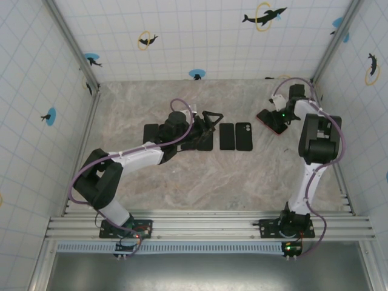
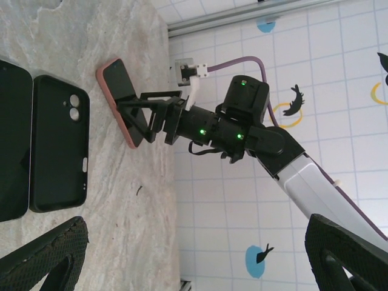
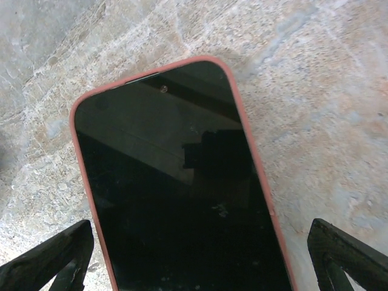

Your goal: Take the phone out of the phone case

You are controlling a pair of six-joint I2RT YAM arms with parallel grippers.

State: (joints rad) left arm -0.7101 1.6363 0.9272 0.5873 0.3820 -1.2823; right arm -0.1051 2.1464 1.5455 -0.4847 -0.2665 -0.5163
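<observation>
Fingers (image 3: 54, 257) of the right gripper (image 3: 197, 267) stand spread to either side of the phone (image 3: 176, 194), lying screen-up in its pink case (image 3: 255, 159) at the right rear of the table (image 1: 200, 176). Left wrist view adds the left gripper (image 2: 194, 257), equally wide and empty, near a black case (image 2: 59, 142) at mid-table.

Fig. legend: no legible text, brand, no. or label in any view. Phone (image 3: 182, 200) screen is dark, w/o readable chars. Black case (image 2: 59, 142), back side: no logo or print can be made out. Wall decals (image 1: 265, 15) are pictorial: dolphin silhouettes w/ yellow rings or blue discs, unlettered.
</observation>
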